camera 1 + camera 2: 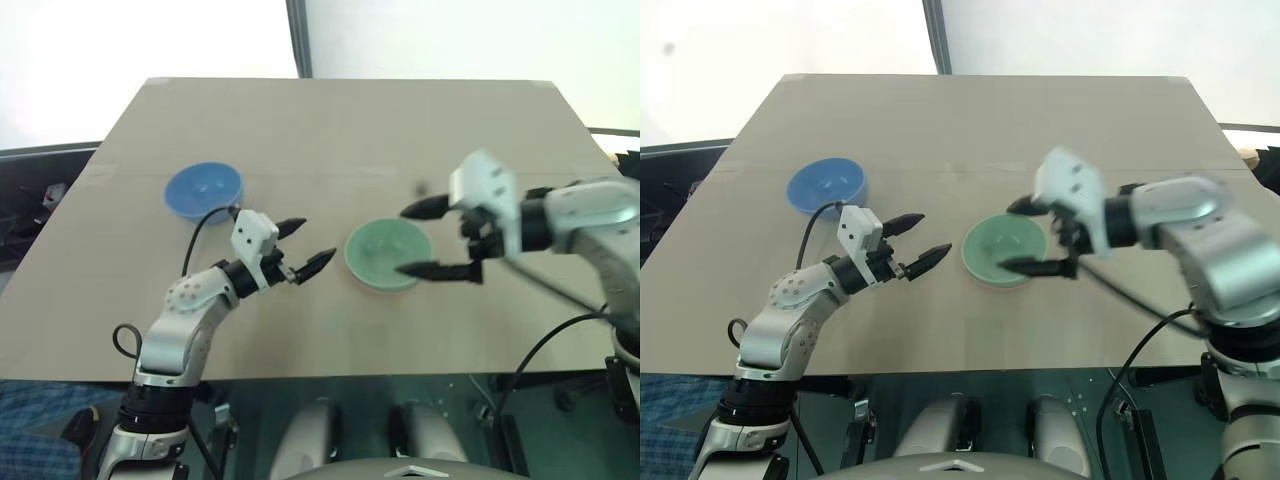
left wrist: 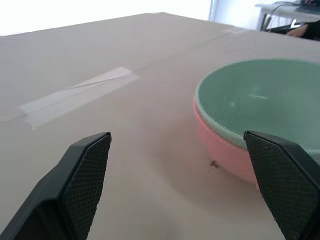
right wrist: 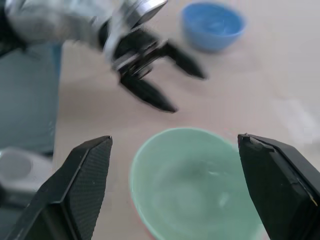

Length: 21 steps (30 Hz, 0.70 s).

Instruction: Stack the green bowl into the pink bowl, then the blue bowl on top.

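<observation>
Near the middle of the brown tabletop (image 1: 330, 130), a little toward its near edge, the green bowl (image 1: 388, 250) sits nested inside the pink bowl (image 2: 222, 150), of which a salmon band shows beneath the green rim in the left wrist view and a thin pink edge under it in the head views. So the first half of the task looks done: green is seated in pink, level and snug as far as can be told. What is left is the blue bowl (image 1: 204, 190), which stands alone and upright on the table at about ten o'clock from the stack, well apart from it, with nothing in it. The right gripper (image 1: 432, 240) hangs just above the stack's three o'clock side, its two black fingers spread wide, one over the far rim and one over the near rim, gripping nothing. The left gripper (image 1: 304, 245) sits at about nine o'clock from the stack, near it but not touching, pointing toward it with its fingers also spread wide and empty; the blue bowl lies at roughly eleven o'clock from this gripper, near it. A strip of clear tape (image 2: 80, 95) runs across the tabletop beyond the bowls. My judgement is that the blue bowl must next be picked up, most likely by the left gripper as the nearer one, and set into the green bowl.
</observation>
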{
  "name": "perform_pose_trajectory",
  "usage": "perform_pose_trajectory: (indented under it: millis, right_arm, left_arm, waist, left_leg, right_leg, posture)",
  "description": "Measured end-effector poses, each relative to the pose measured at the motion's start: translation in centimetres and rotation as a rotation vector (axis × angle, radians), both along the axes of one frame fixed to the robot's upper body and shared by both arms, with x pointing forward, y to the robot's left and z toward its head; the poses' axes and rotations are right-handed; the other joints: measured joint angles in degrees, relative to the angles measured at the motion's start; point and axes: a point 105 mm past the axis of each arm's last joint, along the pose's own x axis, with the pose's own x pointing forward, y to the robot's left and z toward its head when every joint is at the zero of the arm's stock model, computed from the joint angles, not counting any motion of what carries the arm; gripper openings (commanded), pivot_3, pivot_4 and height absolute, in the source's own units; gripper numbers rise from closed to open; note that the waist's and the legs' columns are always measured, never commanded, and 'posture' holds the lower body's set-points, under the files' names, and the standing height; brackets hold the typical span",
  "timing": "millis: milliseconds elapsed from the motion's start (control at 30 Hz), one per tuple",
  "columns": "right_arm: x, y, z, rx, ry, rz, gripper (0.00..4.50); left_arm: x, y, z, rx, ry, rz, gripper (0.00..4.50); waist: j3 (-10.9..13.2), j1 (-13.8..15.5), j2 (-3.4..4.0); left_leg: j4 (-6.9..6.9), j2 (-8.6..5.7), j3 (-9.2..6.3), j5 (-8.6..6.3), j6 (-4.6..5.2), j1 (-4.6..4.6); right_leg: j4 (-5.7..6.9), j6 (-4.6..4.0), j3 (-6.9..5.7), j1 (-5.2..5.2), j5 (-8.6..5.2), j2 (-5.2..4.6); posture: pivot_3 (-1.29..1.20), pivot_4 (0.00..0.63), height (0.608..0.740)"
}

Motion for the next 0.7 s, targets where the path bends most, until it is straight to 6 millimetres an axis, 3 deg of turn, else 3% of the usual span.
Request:
perform_pose_trajectory:
  millis: [67,167,367,567,700]
  right_arm:
    - [0.3,-1.8,1.8,0.079,-0.004,-0.087,4.2]
    - [0.1,-2.9,3.1,0.135,0.0,-0.135,4.2]
    - [0.0,-3.5,3.5,0.145,0.0,-0.182,4.2]
    - [0.4,-3.6,3.0,0.143,0.014,-0.203,4.2]
    - [0.8,-4.0,2.7,0.137,0.025,-0.224,4.2]
  left_arm:
    - [0.3,0.4,-0.6,0.064,0.016,0.047,4.5]
    - [1.0,0.7,-0.6,0.179,-0.001,0.091,4.5]
    - [3.5,2.2,2.3,0.337,-0.1,0.206,4.5]
    - [5.4,6.6,3.3,0.496,-0.071,0.425,4.5]
    - [5.4,9.5,3.2,0.573,-0.024,0.527,4.5]
  waist:
    - [0.0,0.2,0.0]
    - [0.0,0.3,0.0]
    - [0.0,0.2,0.0]
    - [0.0,0.2,-0.01]
    - [0.0,0.2,-0.01]
  left_leg:
    - [-0.02,0.0,0.0,0.0,0.0,-0.01]
    - [-0.08,0.01,0.0,0.0,-0.01,-0.03]
    - [-0.06,0.01,0.05,-0.01,0.01,-0.04]
    - [-0.06,0.01,0.05,0.0,0.01,-0.08]
    - [-0.06,0.0,0.05,0.0,0.02,-0.08]
  right_leg:
    - [-0.01,-0.01,0.0,-0.03,0.0,-0.01]
    - [-0.01,-0.01,0.0,-0.06,-0.01,0.0]
    - [-0.02,-0.01,0.02,-0.06,0.0,-0.02]
    - [-0.02,0.0,0.02,-0.08,0.0,0.0]
    - [-0.04,0.0,0.02,-0.08,0.0,-0.01]
  posture:
    - [0.0,0.15,0.74]
    - [0.0,0.15,0.74]
    - [0.0,0.15,0.74]
    - [0.0,0.15,0.74]
    - [0.0,0.15,0.74]
